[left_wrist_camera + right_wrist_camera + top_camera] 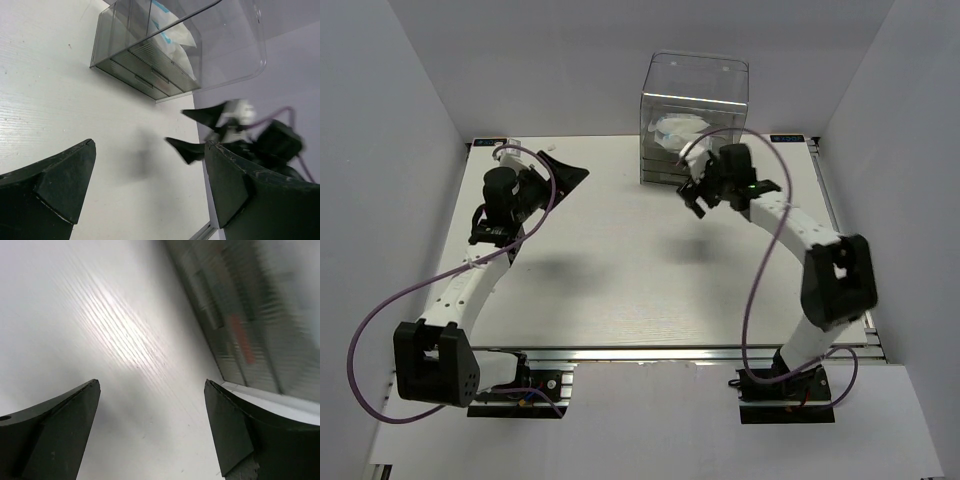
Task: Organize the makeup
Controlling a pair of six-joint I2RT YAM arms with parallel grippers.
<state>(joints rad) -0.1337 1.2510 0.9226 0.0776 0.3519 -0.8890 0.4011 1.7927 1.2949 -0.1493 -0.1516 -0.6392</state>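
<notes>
clear drawer box, white-blue packets inside

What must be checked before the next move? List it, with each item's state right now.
1. Left gripper open, holding nothing: ok.
2. Right gripper open, holding nothing: ok.
3. Right gripper apart from the clear acrylic drawer box: ok, close in front of it but not touching.
4. White-blue packets lying inside the box's top compartment: ok.
5. Lower drawers pushed in flush: ok in the left wrist view.
6. Makeup left on the table: cannot tell; none shows, but the arms hide parts of it.
</notes>
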